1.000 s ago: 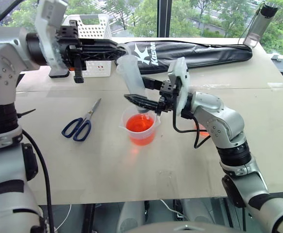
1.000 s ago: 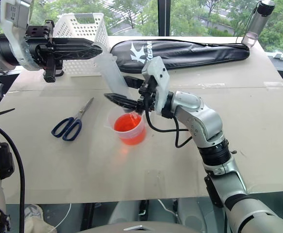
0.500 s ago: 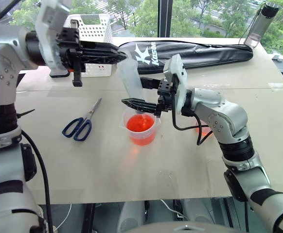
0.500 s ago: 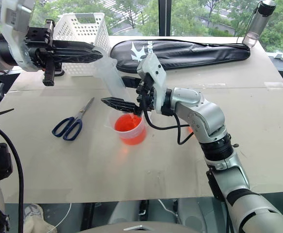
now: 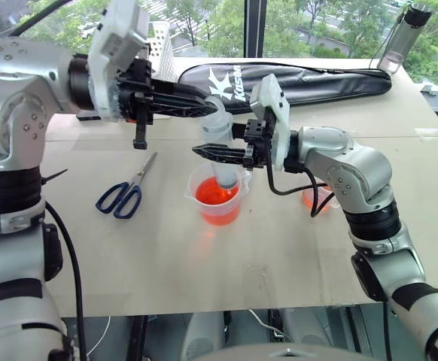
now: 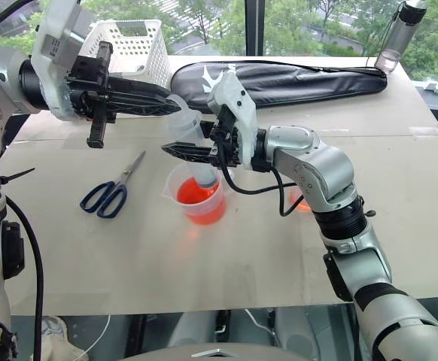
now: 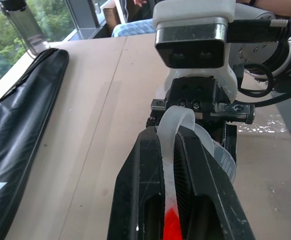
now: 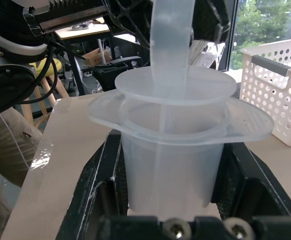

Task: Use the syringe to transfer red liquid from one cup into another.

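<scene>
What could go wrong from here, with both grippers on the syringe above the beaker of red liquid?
The left gripper pinches only the thin plunger; it could slip out. The right gripper cradles the syringe barrel; any tilt could knock the beaker and spill red liquid onto the table.

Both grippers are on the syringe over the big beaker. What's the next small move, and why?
Probably lift the left gripper to draw the plunger up. It is shut on the plunger top, the right gripper flanks the syringe barrel under its flange, and the tip sits in the beaker of red liquid.
</scene>
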Controlling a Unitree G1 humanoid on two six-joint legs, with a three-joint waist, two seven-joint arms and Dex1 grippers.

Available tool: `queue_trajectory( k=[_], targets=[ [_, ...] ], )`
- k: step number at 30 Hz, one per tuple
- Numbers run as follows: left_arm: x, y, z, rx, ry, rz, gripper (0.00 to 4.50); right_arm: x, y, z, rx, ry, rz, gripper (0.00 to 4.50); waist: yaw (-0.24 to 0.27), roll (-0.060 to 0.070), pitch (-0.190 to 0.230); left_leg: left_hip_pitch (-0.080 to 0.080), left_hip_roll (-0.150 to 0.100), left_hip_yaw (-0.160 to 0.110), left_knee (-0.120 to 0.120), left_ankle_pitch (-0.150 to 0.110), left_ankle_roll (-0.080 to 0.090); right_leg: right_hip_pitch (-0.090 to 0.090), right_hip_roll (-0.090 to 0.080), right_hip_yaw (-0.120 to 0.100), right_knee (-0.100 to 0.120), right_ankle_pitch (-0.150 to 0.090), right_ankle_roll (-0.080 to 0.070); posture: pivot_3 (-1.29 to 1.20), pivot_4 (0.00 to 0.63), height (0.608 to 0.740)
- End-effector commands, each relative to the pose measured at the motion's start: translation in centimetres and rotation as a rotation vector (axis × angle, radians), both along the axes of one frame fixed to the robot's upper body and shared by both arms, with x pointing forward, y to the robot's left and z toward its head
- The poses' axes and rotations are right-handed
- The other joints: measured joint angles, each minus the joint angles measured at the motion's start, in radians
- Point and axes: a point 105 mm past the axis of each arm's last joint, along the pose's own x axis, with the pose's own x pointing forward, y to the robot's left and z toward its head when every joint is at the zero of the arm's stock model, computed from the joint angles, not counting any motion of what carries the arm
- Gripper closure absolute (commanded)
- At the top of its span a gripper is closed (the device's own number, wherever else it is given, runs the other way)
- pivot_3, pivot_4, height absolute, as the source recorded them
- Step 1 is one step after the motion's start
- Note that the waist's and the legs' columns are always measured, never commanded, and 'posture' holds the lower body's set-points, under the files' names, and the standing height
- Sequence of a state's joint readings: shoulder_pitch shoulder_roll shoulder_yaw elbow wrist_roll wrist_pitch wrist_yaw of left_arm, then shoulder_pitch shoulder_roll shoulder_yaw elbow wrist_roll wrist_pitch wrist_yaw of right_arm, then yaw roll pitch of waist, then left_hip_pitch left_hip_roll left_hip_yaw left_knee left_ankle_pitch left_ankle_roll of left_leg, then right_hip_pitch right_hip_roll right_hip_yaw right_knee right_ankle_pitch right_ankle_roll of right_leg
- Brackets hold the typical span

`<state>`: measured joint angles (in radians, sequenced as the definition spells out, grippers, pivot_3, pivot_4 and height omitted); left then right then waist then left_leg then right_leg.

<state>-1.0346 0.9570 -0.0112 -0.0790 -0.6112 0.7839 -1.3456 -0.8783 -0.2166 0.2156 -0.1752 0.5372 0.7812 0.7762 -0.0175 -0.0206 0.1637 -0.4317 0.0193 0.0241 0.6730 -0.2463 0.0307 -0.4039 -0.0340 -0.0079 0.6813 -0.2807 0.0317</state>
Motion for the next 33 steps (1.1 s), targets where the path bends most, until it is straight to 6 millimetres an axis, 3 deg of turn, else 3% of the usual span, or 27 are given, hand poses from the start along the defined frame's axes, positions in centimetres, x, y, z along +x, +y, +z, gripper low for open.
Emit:
queue_trajectory(
  k=[1,22,33],
  targets=[
    [-0.2,0.5,1.2,-0.010,-0.068,0.023,4.50,-1.2,0.7,0.2,0.005,-0.051,0.040,2.91,0.000,0.000,0.000,0.000,0.000,0.000,0.000,0.000,0.000,0.000,0.000,0.000,0.000,0.000,0.000,0.00,0.150,0.724],
    [-0.5,1.6,-0.3,0.010,-0.071,0.054,4.50,-1.7,1.8,-2.2,-0.051,-0.095,0.059,2.92,0.001,0.000,0.000,0.000,0.000,0.000,0.000,0.000,0.000,0.000,0.000,0.000,0.000,0.000,0.000,0.00,0.150,0.724],
    [0.3,2.0,2.5,-0.125,-0.097,0.091,4.50,-1.8,1.8,-3.5,-0.072,-0.062,0.064,2.92,0.002,0.000,0.000,0.000,0.000,0.000,0.000,0.000,0.000,0.000,0.000,0.000,0.000,0.000,0.000,0.00,0.150,0.724]
  ],
)
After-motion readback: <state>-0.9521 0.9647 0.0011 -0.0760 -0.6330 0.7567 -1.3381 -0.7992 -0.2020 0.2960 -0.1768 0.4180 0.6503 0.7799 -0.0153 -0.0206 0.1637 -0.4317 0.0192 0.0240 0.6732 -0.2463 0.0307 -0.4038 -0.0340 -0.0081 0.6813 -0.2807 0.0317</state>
